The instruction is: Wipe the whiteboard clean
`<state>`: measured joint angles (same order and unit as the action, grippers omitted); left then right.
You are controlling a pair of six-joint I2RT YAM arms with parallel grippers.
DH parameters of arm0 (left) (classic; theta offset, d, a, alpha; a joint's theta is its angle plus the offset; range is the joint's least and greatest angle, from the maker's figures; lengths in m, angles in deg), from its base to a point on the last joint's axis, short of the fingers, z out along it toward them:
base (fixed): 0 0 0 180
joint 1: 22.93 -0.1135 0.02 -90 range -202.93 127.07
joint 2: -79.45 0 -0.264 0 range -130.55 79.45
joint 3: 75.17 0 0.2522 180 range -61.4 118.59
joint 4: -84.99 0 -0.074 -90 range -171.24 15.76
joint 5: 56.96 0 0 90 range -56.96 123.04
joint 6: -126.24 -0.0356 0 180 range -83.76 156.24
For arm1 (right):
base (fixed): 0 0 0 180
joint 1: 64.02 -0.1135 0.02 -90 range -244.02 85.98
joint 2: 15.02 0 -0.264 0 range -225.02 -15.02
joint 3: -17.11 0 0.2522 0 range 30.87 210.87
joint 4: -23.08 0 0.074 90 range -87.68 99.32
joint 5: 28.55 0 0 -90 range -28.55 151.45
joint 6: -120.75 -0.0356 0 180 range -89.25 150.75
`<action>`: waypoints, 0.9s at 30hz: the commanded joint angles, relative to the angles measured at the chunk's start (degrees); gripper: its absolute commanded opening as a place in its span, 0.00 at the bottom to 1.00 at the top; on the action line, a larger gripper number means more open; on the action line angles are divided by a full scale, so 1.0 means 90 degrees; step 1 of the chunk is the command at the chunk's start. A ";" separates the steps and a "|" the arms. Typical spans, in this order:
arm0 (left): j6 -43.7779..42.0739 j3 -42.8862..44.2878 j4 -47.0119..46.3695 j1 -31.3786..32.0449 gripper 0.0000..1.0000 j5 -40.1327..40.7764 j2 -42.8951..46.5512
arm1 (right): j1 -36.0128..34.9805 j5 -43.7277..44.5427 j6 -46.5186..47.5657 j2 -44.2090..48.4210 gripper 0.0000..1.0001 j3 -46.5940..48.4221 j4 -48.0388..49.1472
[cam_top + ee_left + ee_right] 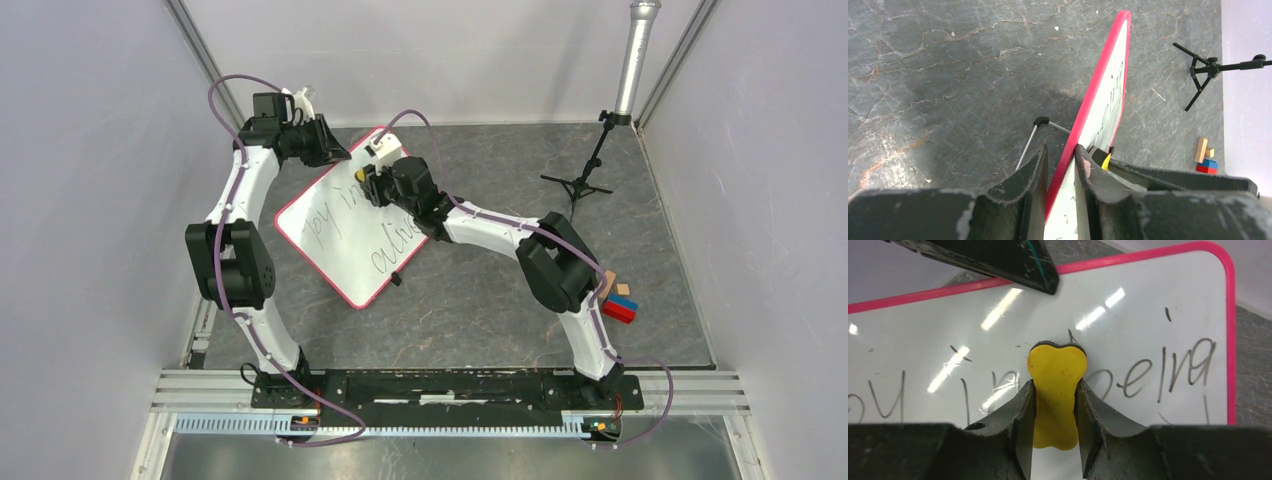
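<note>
Yellow eraser (1055, 367) clenched in your right gripper's (1055, 386) jaws, tip at the writing | whiteboard (340, 230) stands tilted on the bench (480, 300), upper rim pinched in your left gripper's (1061, 150) jaws | risk: lean in too hard and the board likely pivots or slips from that thin pinch
</note>
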<state>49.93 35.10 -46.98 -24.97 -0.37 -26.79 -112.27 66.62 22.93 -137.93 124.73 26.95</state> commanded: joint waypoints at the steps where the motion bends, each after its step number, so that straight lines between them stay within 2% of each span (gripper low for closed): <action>1: -0.0273 -0.0283 -0.0381 0.0051 0.10 0.0235 0.0124 | 0.0356 0.0344 -0.0289 0.0228 0.31 -0.0386 0.0062; 6: -0.0445 -0.0449 -0.0556 0.0047 0.06 0.0406 0.0143 | 0.0713 0.0289 -0.0648 0.0356 0.31 -0.0907 0.0248; 10: -0.0447 -0.0595 -0.0768 0.0085 0.05 0.0228 0.0247 | 0.0758 0.0210 -0.0633 0.0353 0.30 -0.0931 0.0217; 15: -0.0597 -0.0677 -0.0838 0.0149 0.02 0.0174 0.0347 | 0.0441 0.0072 -0.0423 0.0193 0.30 -0.0430 0.0069; 16: -0.0645 -0.0691 -0.0843 0.0363 0.02 0.0140 0.0347 | 0.0364 -0.0006 -0.0393 0.0157 0.30 -0.0333 0.0058; 20: -0.0869 -0.0811 -0.0910 0.0499 0.02 0.0128 0.0482 | 0.0121 -0.0460 -0.0346 -0.0016 0.30 0.0194 0.0011; 27: -0.1167 -0.1250 -0.1318 0.0550 0.02 0.0335 0.0815 | 0.0200 -0.0534 -0.0651 -0.0298 0.30 0.0642 -0.0100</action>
<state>43.95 26.32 -58.48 -22.32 1.62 -21.52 -111.81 63.30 18.89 -138.52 127.77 26.75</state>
